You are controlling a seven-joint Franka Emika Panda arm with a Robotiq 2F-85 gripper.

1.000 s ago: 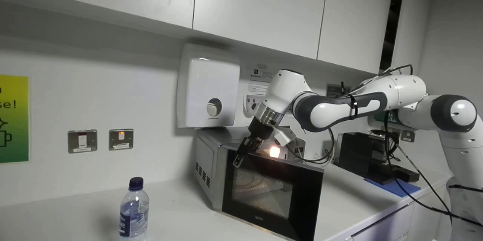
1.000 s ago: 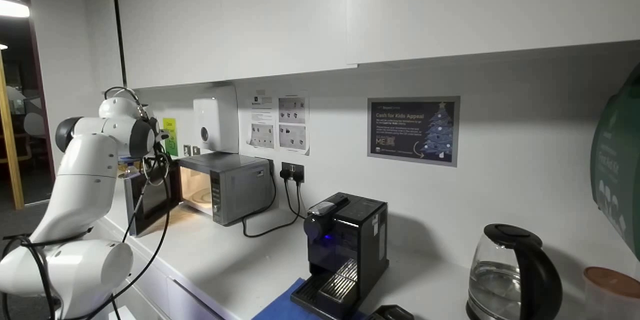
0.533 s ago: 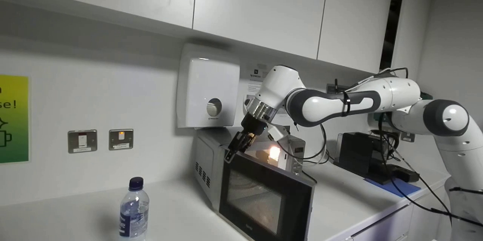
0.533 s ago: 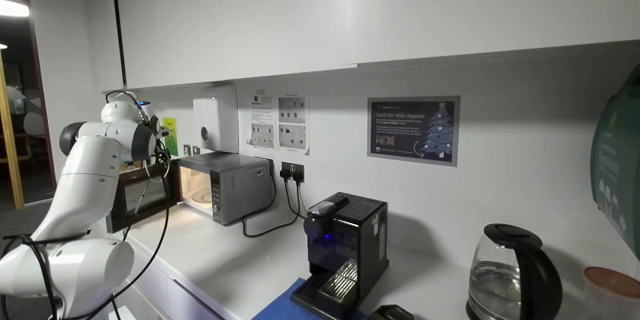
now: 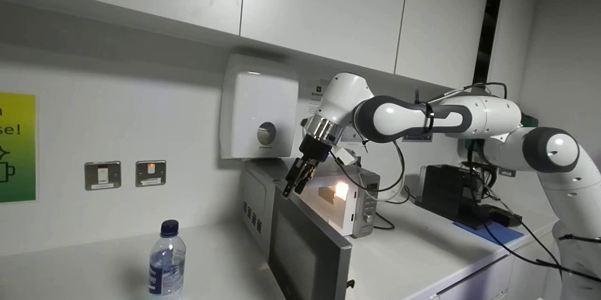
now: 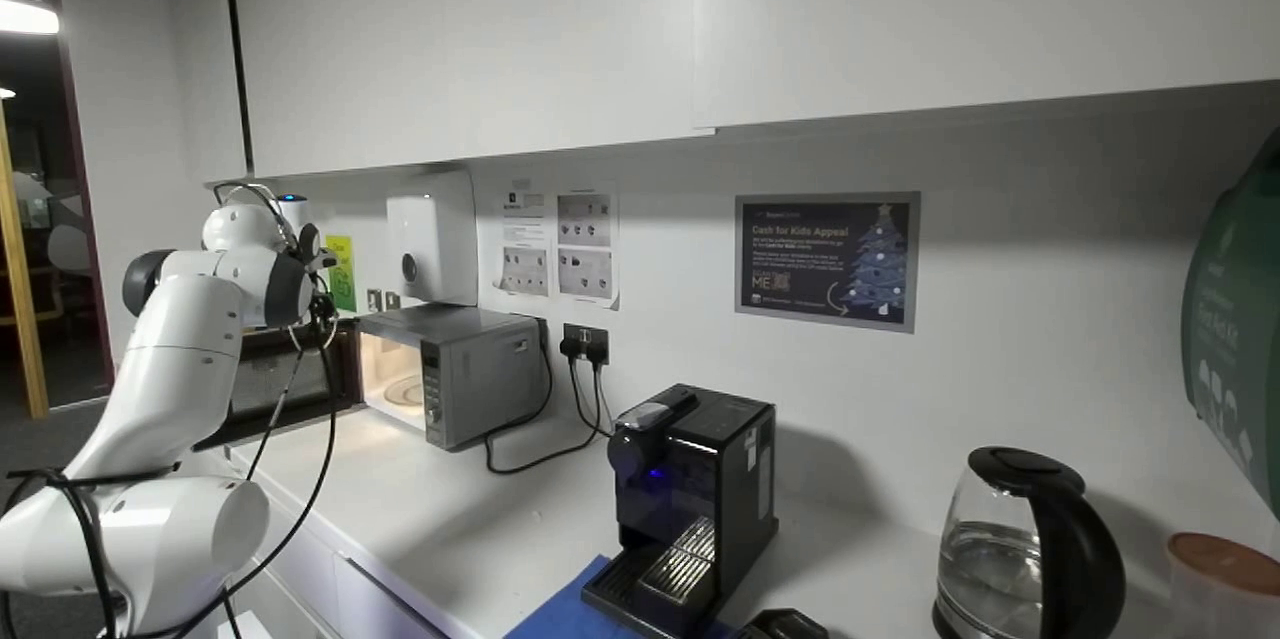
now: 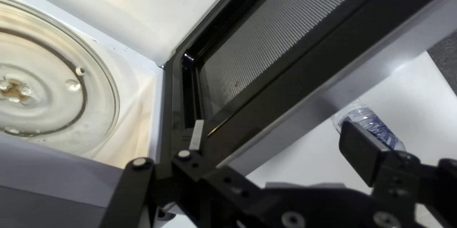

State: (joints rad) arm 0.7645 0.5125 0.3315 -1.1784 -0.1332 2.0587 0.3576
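Observation:
A silver microwave (image 5: 258, 196) stands on the counter with its dark door (image 5: 305, 248) swung wide open; the microwave (image 6: 490, 374) and door (image 6: 285, 374) also show in the other exterior picture. My gripper (image 5: 294, 190) points down at the door's top edge near the hinge. In the wrist view my gripper (image 7: 280, 140) is open, one finger over the door's inner side and one on its outer side, nothing clamped. Whether a finger touches the door (image 7: 282, 89) cannot be told. The glass turntable (image 7: 46, 114) inside the lit cavity bears nothing.
A water bottle (image 5: 166, 262) stands on the counter beyond the door's outer side. A paper towel dispenser (image 5: 260, 107) hangs above the microwave. A coffee machine (image 6: 695, 499), a blue mat (image 6: 570, 609) and a glass kettle (image 6: 1000, 559) are farther along. Cupboards (image 5: 324, 13) overhang.
The microwave door has swung farther open, showing more of the lit cavity. My gripper has moved along with it, toward the bottle's side in an exterior view, and is slightly higher.

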